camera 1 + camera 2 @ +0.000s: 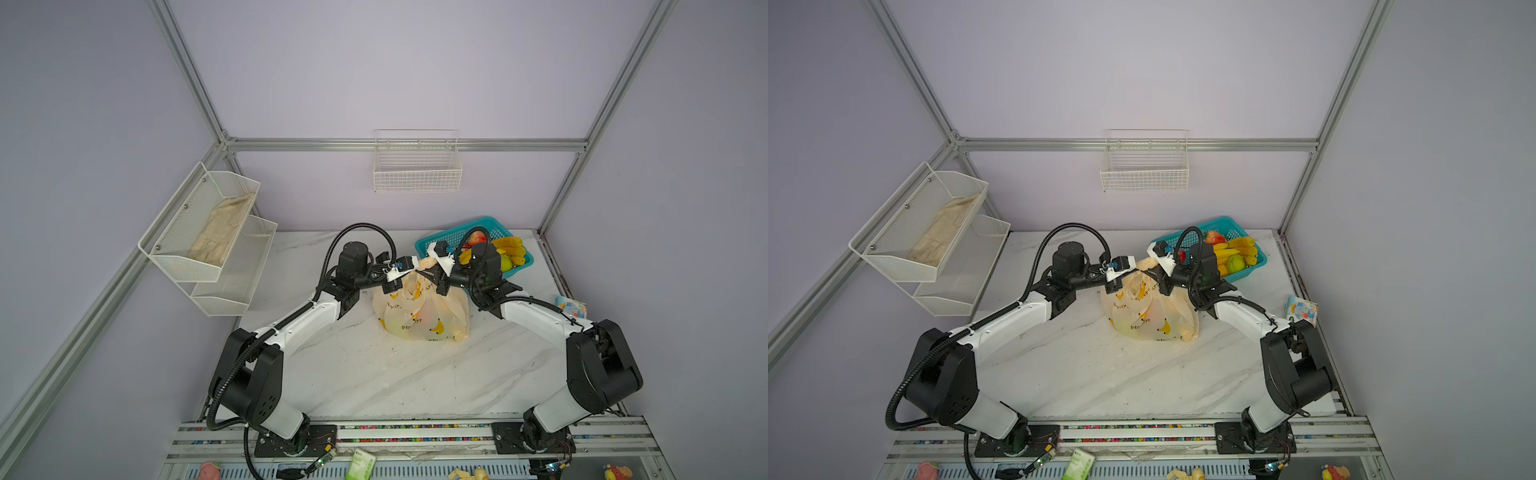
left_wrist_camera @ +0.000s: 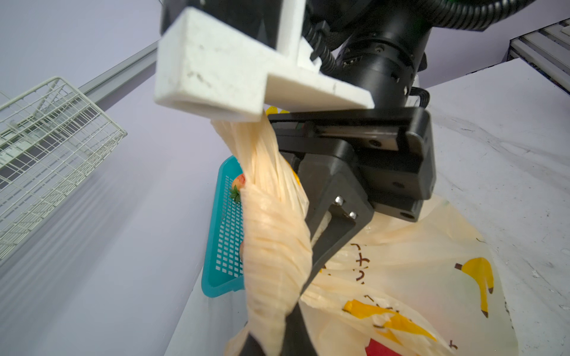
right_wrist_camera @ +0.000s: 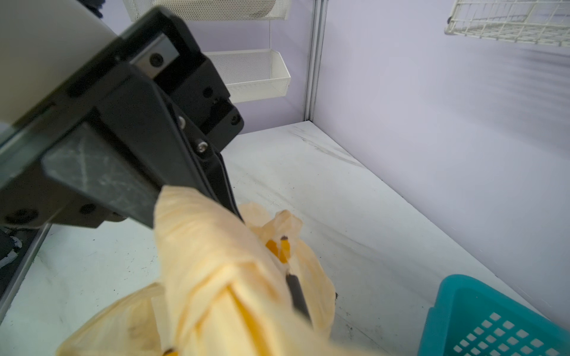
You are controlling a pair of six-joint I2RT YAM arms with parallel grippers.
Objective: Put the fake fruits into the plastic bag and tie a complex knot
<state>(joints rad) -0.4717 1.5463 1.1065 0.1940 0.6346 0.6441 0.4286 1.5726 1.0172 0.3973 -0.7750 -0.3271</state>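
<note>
Squarely between the two arms, on the white marble-patterned desk (image 1: pixel 374 374), sat the thin translucent cream plastic bag printed with yellow bananas and black script (image 1: pixel 419 320), bulging, with red and orange shapes showing through its film. Its cream handle strips (image 2: pixel 271 234) were gathered above the mouth and wound round one another in a tight twist, a loose end (image 1: pixel 427 263) poking out sideways; whether a full knot had closed could not be told. The left hand (image 1: pixel 404 279) was clamped fully down on the strips from one side, and the right hand (image 1: pixel 435 277) was pinched shut on them from the other, the two almost meeting over the bag. Just behind the right arm, the teal plastic mesh basket (image 1: pixel 484 220) held more glossy toy fruits (image 1: pixel 509 251): yellow banana bunches, a green pear, something red.

The step looked like cinching the twist into a knot. To do it well, the hands should draw apart evenly and level, so the wrap slid down toward the bag's mouth rather than lifting the load off the desk. A slow pull would suit such thin film, which could stretch or tear at the pinch points. Neither grip should slacken before the wrap bit, or the strips might unwind. The right elbow ought to stay clear of the basket.
</note>
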